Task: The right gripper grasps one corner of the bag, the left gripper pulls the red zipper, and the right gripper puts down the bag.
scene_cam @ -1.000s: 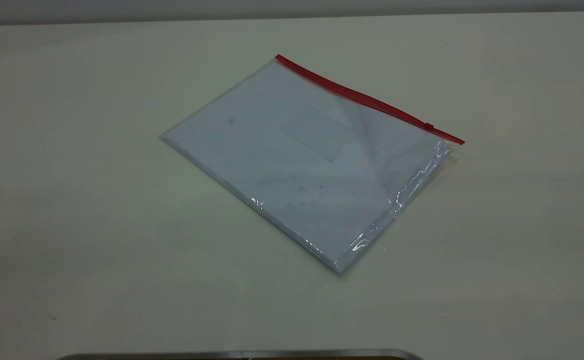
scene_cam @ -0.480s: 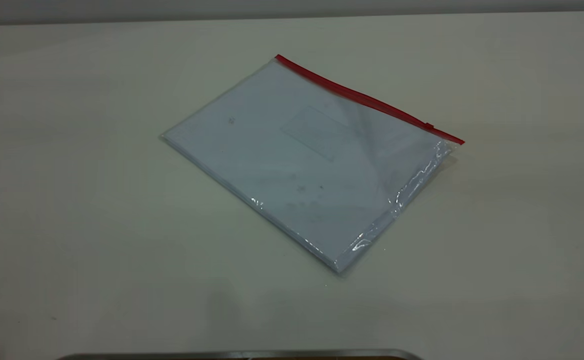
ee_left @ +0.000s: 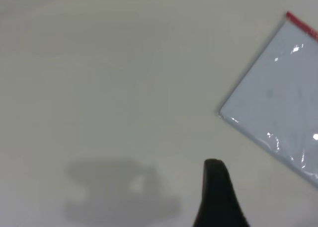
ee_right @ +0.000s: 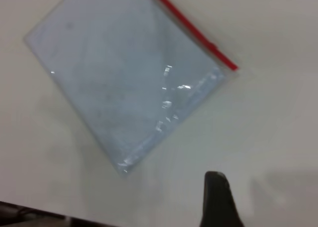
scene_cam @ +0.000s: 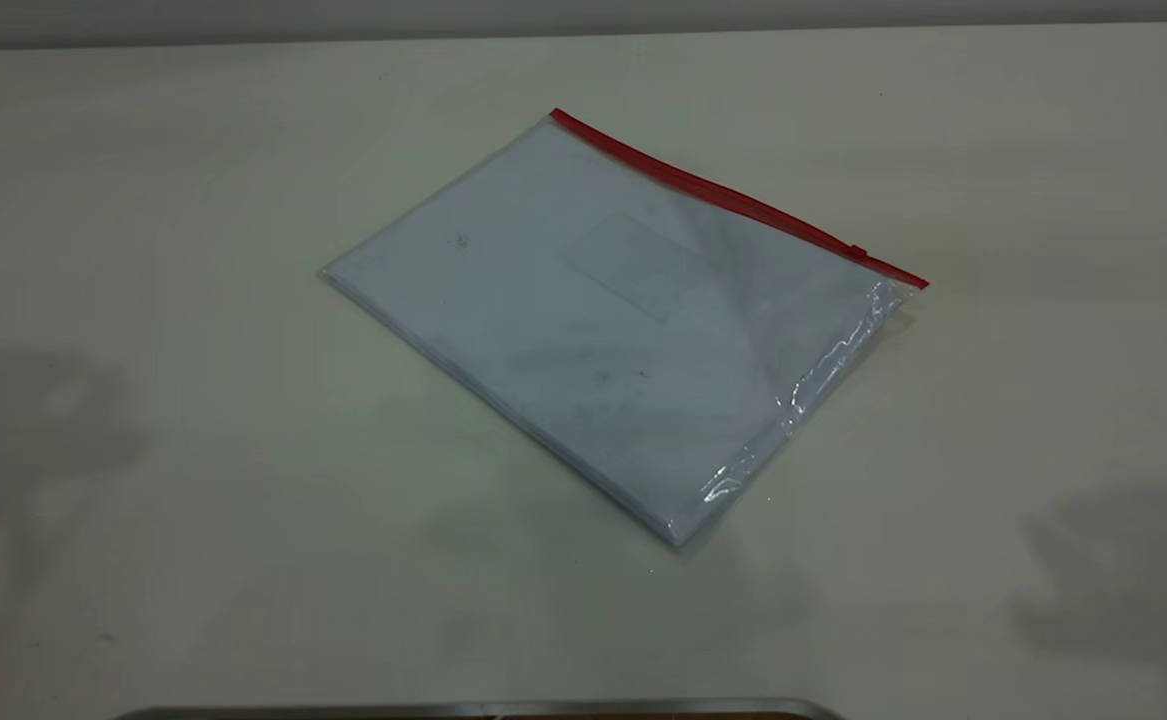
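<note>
Bag [scene_cam: 603,320], clear bluish (flat), red zipper [scene_cam: 733,200] edge

one black finger of the left tool [ee_left: 218,197] and right tool [ee_right: 217,199] shows.

You see a pale bluish-white bag [scene_cam: 603,320] edged by a bright red zipper [scene_cam: 733,200] on the cream table [scene_cam: 193,520].

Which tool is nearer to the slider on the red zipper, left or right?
Probably right. The right tool hovers off the bag's short edge near the slider. The left tool is off the bag's opposite side, where only the red zipper's far end shows.
</note>
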Controlling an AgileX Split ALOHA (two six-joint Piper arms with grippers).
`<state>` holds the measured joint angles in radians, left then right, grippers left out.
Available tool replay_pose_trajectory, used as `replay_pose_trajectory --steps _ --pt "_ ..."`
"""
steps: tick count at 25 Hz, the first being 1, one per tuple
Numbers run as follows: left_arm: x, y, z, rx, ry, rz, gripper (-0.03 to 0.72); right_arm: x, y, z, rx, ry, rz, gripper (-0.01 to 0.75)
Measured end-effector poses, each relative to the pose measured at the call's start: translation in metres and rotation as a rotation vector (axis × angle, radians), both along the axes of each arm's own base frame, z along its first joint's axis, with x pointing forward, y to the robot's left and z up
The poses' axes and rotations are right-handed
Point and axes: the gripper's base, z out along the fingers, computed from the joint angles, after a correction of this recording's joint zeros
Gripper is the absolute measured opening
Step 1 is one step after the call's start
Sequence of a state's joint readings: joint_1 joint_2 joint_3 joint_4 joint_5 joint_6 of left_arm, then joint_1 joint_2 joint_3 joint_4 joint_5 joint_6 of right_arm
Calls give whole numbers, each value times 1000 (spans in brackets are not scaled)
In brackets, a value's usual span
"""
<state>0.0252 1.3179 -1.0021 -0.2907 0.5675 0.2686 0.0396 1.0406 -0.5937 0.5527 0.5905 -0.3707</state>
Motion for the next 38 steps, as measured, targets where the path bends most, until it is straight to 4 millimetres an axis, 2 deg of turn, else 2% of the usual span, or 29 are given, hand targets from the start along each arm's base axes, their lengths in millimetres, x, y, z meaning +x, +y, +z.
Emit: replay_pose_trajectory --steps 6,9,12,18,21,24,28,32,38 --pt "52 -5 -38 17 79 -155 550 54 7 -59 39 65 40 524" --pt "76 -10 -59 33 100 -251 550 74 11 -93 70 114 50 524" --pt "92 -20 -77 56 117 -353 550 91 15 -126 95 135 86 524" --pt "104 -45 -102 46 202 -484 550 120 25 -190 155 175 199 524" --pt "104 -54 -104 44 217 -516 550 133 27 -220 157 208 227 524" --pt "103 -61 -104 41 215 -530 550 144 27 -241 154 226 229 524" --pt "102 -63 -104 35 217 -535 550 155 18 -260 151 231 215 523" --pt "102 -65 -103 21 215 -530 550 162 7 -272 147 233 191 524" --pt "102 -66 -103 2 212 -522 550 167 3 -282 132 229 196 524"
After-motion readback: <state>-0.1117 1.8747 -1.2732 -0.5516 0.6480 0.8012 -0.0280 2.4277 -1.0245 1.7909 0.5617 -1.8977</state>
